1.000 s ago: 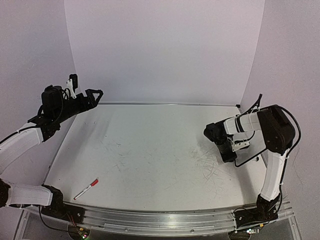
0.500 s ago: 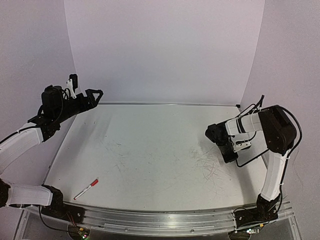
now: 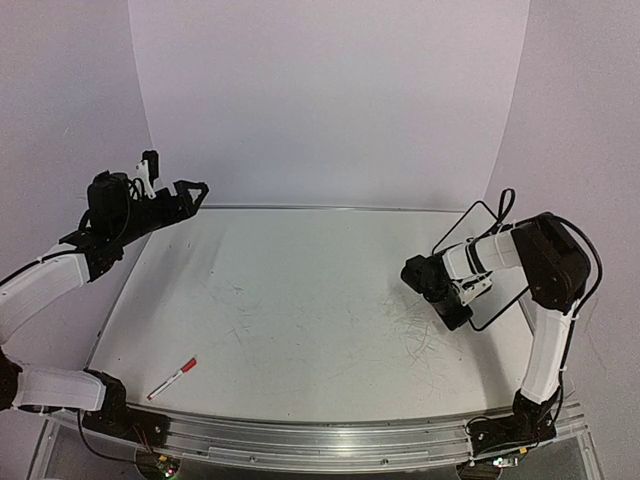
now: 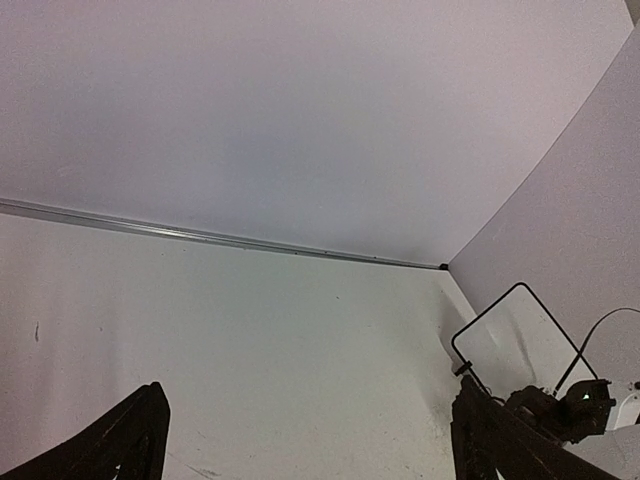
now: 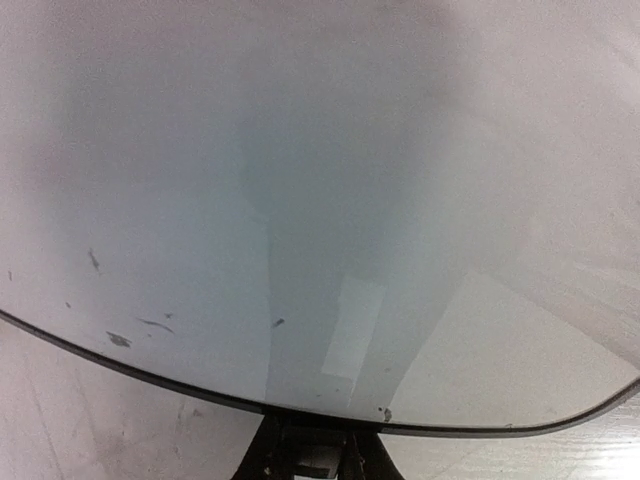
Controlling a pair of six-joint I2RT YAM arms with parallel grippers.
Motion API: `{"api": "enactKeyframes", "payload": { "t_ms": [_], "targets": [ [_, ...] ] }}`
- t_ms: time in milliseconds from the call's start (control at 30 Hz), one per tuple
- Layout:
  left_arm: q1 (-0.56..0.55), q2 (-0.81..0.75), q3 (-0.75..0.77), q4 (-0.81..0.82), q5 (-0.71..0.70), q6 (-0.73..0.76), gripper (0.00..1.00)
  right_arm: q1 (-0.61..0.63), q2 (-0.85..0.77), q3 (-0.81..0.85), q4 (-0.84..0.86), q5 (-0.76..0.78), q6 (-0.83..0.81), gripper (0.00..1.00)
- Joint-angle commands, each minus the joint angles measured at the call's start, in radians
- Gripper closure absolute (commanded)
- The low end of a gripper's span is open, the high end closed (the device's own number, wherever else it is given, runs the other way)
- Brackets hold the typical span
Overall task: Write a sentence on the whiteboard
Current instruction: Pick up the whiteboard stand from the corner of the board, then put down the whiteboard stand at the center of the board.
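So our right tool is clamped tight on the near edge of the whiteboard, which sits tipped up at an angle over the right side of the desk; we can't tell if any of it touches the desk. Our left tool hangs high over the far left corner with its fingers wide apart, gripping nothing. A red-capped marker lies at the near left, well apart from both.

The whiteboard is white, black-framed; the marker red-and-white; the table scratched grey.
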Motion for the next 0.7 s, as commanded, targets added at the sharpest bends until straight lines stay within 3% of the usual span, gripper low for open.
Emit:
{"api": "enactKeyframes", "payload": {
  "t_ms": [0,233,433,667],
  "targets": [
    [-0.003,0.020,0.024,0.039,0.003,-0.005,0.01,0.082,-0.037,-0.024,0.131,0.023,-0.181,1.00],
    [-0.004,0.046,0.028,0.043,0.005,-0.010,0.01,0.141,-0.138,-0.121,0.373,-0.026,-0.495,1.00],
    [-0.007,0.074,0.030,0.048,0.001,-0.014,0.01,0.207,-0.133,-0.130,0.522,-0.109,-0.817,1.00],
    [-0.015,0.108,0.036,0.051,0.001,-0.013,0.01,0.271,-0.167,-0.249,0.799,-0.364,-1.161,1.00]
  ]
}}
